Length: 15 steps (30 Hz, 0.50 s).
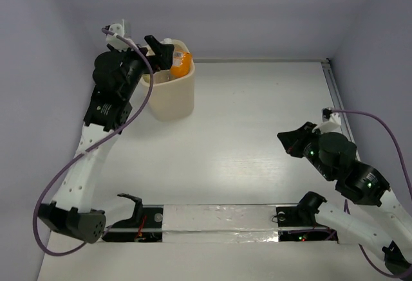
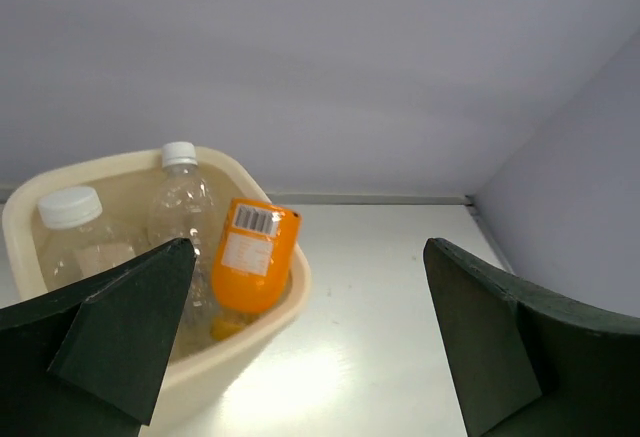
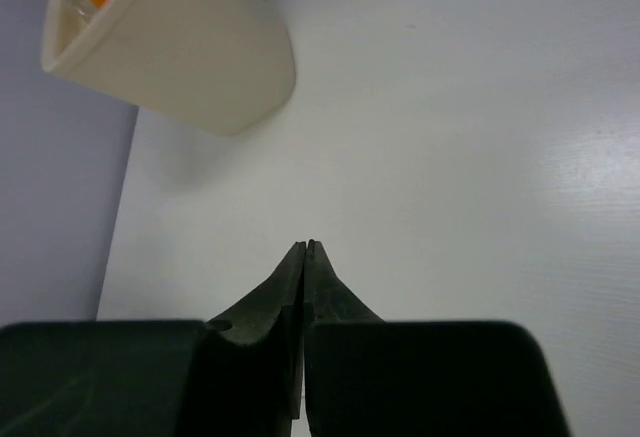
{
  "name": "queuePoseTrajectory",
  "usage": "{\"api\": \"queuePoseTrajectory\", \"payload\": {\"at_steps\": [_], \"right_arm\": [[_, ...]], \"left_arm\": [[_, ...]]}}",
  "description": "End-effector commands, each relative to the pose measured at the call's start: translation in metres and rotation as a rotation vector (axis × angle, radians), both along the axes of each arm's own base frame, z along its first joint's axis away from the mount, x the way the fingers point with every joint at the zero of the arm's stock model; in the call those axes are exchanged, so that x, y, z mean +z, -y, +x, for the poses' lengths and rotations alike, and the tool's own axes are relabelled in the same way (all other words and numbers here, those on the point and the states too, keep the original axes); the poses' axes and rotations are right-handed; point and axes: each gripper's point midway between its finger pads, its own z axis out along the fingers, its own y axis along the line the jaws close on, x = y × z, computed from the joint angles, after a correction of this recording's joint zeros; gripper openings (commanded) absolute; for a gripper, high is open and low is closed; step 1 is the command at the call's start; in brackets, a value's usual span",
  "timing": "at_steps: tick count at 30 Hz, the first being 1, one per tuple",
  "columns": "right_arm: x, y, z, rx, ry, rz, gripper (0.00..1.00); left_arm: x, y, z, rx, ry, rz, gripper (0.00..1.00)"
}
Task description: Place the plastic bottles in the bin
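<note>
The cream bin [image 1: 172, 98] stands at the far left of the table, with the stubby orange bottle [image 1: 181, 64] lying tilted across its top. My left gripper [image 1: 161, 49] hovers just above the bin's left rim, open and empty. In the left wrist view, the bin is at the left, partly behind the left finger. Inside are the orange bottle [image 2: 255, 255], a clear white-capped bottle [image 2: 184, 195] and a wider white-capped bottle [image 2: 72, 219]. My right gripper [image 1: 288, 141] is raised at the right of the table, far from the bin. It shows shut and empty [image 3: 305, 248], pointing toward the bin [image 3: 190, 57].
White walls close in the table at the back and on both sides. A metal rail [image 1: 335, 91] runs along the right edge. A taped strip [image 1: 219, 220] lies along the near edge between the arm bases.
</note>
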Motion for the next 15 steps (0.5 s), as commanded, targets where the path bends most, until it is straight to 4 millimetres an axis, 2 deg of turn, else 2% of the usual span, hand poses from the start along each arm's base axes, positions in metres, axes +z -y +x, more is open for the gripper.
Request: {"api": "queuePoseTrajectory", "payload": {"at_steps": [1,2,4,5,6,7,8,10,11,12,13,14,15], "right_arm": [[0.07,0.011,0.0,-0.023,0.171,0.071,0.0],[0.08,0.015,-0.001,-0.027,0.194,0.079,0.0],[0.103,0.027,-0.006,-0.051,0.247,0.095,0.0],[0.129,0.036,-0.013,-0.063,0.295,0.135,0.1],[0.142,0.044,-0.017,-0.08,0.327,0.153,0.19],[0.154,0.05,-0.02,-0.089,0.362,0.16,0.35],[0.171,0.058,-0.025,-0.105,0.397,0.187,0.73],[0.182,0.069,-0.027,-0.145,0.422,0.203,0.94],[0.185,0.072,-0.028,-0.155,0.428,0.209,0.99],[0.186,0.074,-0.028,-0.165,0.431,0.211,0.99],[0.183,0.076,-0.027,-0.179,0.429,0.212,0.99],[0.18,0.076,-0.026,-0.182,0.425,0.213,0.99],[0.171,0.072,-0.022,-0.179,0.409,0.2,0.99]], "left_arm": [[0.033,-0.006,-0.045,-0.035,0.018,-0.073,0.99],[0.042,-0.01,-0.063,-0.037,0.016,-0.127,0.99],[0.027,-0.012,-0.082,-0.048,-0.065,-0.16,0.99],[0.034,-0.016,-0.102,-0.053,-0.059,-0.216,0.99],[0.031,-0.018,-0.111,-0.053,-0.072,-0.238,0.99],[0.02,-0.019,-0.116,-0.052,-0.092,-0.248,0.99],[0.028,-0.025,-0.135,-0.058,-0.053,-0.269,0.99],[0.019,-0.032,-0.146,-0.035,-0.074,-0.287,0.99],[0.022,-0.039,-0.157,-0.015,-0.055,-0.295,0.99],[0.02,-0.043,-0.161,0.001,-0.059,-0.294,0.99],[0.01,-0.046,-0.164,0.019,-0.089,-0.285,0.99],[0.008,-0.05,-0.17,0.029,-0.088,-0.286,0.99],[-0.002,-0.051,-0.173,0.034,-0.12,-0.278,0.99]]}}
